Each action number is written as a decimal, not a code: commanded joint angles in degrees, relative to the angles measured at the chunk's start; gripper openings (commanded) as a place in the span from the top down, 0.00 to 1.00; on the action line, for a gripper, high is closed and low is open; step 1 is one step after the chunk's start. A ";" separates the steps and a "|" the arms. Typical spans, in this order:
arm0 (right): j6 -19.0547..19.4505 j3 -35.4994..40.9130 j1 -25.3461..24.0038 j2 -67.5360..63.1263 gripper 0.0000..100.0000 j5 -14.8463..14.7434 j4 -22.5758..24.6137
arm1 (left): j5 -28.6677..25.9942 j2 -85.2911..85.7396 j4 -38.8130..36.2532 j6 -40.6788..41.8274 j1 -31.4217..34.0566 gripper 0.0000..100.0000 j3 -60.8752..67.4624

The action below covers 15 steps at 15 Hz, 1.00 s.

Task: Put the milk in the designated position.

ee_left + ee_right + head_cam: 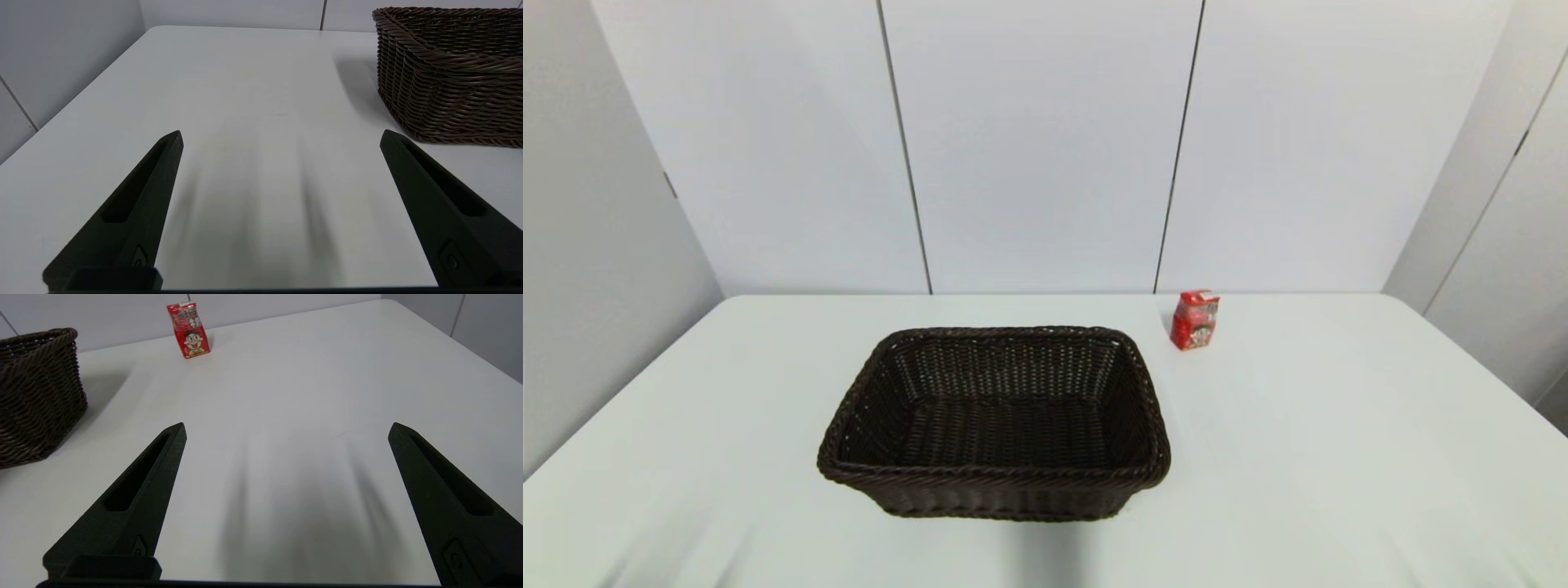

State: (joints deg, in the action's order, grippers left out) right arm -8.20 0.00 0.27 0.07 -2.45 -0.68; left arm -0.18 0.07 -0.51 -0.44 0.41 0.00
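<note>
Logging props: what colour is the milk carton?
Red, with a cartoon face; milk shows best from the right wrist.

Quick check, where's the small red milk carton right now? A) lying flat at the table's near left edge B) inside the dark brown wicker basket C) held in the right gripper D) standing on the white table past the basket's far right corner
D: the small red milk carton stands upright on the white table, apart from the dark brown wicker basket, whose inside holds nothing; the right gripper is open and holds nothing.
</note>
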 commanded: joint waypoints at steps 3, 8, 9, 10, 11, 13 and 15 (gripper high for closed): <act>-0.85 -5.89 -0.18 -13.96 0.00 -1.07 2.62 | 0.01 -0.07 -0.02 0.00 0.02 0.00 0.00; 0.38 -27.77 -0.27 -44.90 0.00 -0.54 9.12 | 0.01 -0.07 -0.02 0.00 0.02 0.00 0.00; 1.61 -32.43 -0.80 -51.75 0.00 -0.36 8.59 | 0.01 -0.07 -0.02 0.00 0.02 0.00 0.00; 2.67 -35.60 -1.59 -57.73 0.00 -0.36 8.50 | 0.01 -0.07 -0.02 0.00 0.02 0.00 0.00; 3.81 -38.14 -1.85 -63.09 0.00 -0.01 9.38 | 0.01 -0.07 -0.02 0.00 0.02 0.00 0.00; 7.59 -44.21 -1.76 -73.37 0.00 6.14 9.03 | 0.01 -0.07 -0.02 0.00 0.02 0.00 0.00; 13.74 -49.31 -1.23 -82.43 0.00 16.25 8.42 | 0.01 -0.07 -0.02 0.00 0.02 0.00 0.00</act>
State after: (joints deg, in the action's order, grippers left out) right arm -2.15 -39.05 -1.01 -62.51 2.28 8.01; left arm -0.16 0.07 -0.51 -0.41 0.41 0.00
